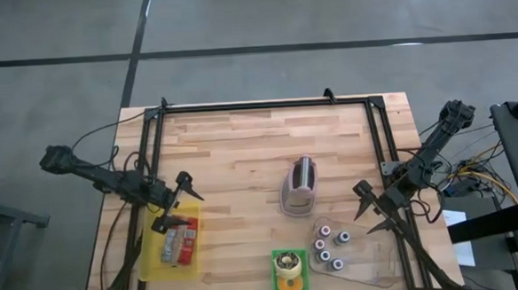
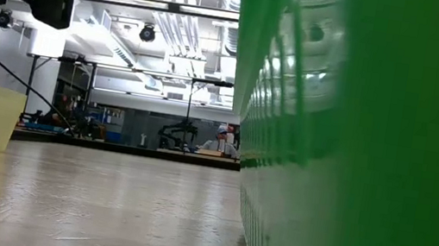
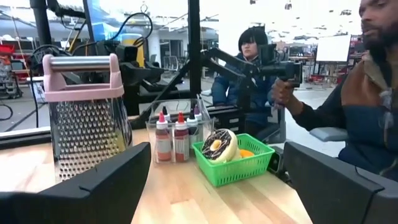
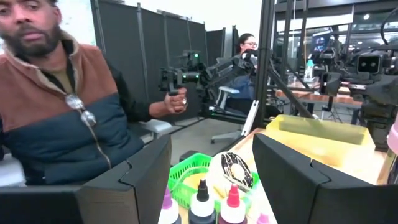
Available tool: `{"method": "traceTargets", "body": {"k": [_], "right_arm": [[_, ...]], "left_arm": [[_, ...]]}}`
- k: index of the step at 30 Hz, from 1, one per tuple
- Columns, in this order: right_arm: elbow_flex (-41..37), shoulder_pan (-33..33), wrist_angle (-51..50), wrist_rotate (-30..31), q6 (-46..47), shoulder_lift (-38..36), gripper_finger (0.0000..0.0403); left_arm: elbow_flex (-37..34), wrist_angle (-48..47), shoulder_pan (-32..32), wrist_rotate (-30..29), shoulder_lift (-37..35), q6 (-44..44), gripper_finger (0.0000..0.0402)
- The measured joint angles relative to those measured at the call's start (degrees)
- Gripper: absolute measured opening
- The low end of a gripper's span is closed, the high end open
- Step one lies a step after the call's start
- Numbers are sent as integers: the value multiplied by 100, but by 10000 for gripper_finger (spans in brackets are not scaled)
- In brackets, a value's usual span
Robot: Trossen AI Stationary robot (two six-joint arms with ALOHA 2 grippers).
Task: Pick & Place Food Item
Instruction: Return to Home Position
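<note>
I am watching the left gripper (image 1: 179,203) hanging over the far end of the shallow yellow plastic bin (image 1: 149,257) at the table's left side. Its two dark fingers (image 3: 93,193) are standing wide apart and holding nothing. Red-and-white packets (image 1: 180,242) are lying flat inside that bin.

The right gripper (image 1: 370,212) is hovering by the right edge of the pale butcher-block table (image 1: 242,155), just beside the clear, rounded-corner plastic bin (image 1: 376,263). Its fingers are spread too, and they are empty.

The small food colouring bottles with coloured nozzle caps (image 1: 328,246) are standing upright, clustered in the clear bin's left half. The ring-shaped donut with dark glossy icing and pale drizzle (image 3: 219,147) is leaning inside the green lattice-walled plastic basket (image 3: 239,171), at the near edge of the table between the two other bins. Something orange is showing behind it, though I cannot tell what it is.

The perforated steel box grater with a pink handle (image 1: 300,185) is standing upright near the table's middle, apart from all three bins.

In the low view the green basket wall is filling the right half of the picture. A dark shape at the top, above the yellow bin, is probably the left arm. Two people are sitting beyond the table, one gripping a dark handheld device.
</note>
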Motion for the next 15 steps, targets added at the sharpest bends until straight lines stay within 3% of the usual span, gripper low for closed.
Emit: {"method": "traceTargets", "body": {"k": [10,15], "right_arm": [[2,2,-259,-463,-149,2,221],[2,-89,-249,29,-558,2,221]], "left_arm": [[-2,-21,4,343,13,50,369],[-2,-36,131,275,22,87,369]]}}
